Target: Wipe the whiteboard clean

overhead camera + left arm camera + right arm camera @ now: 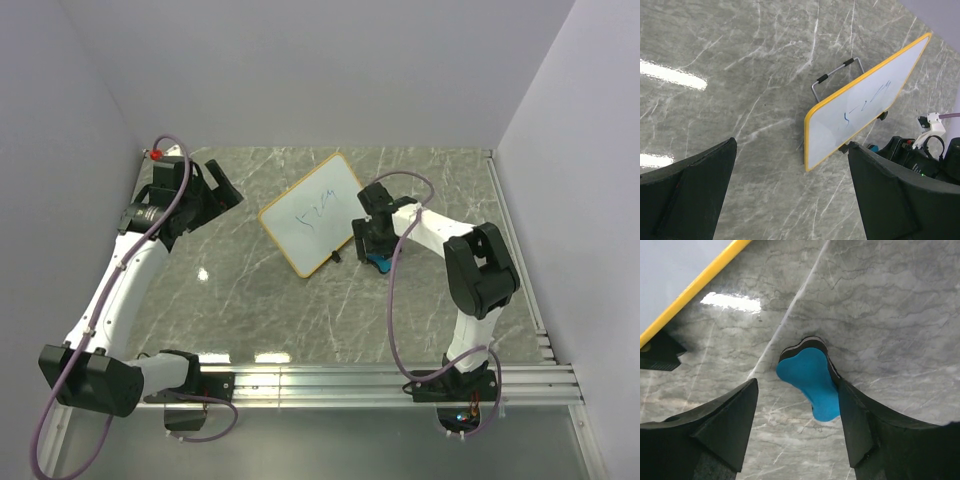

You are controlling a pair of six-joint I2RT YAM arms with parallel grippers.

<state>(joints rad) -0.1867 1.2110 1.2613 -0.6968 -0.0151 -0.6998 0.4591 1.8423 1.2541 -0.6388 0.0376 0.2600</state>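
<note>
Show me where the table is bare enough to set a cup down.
Bare table lies between the whiteboard and the left gripper, and in the strip from the whiteboard forward to the rail. The far right corner is free too. It is crowded right of the whiteboard, where the right gripper straddles the eraser.

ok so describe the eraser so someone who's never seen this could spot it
On the grey marble table, find the yellow-framed whiteboard propped up mid-table. Right of it in the top view, between the open fingers of the right end effector, lies the eraser: small, bone-shaped, bright blue over a black layer, unlike the black fingers beside it.
</note>
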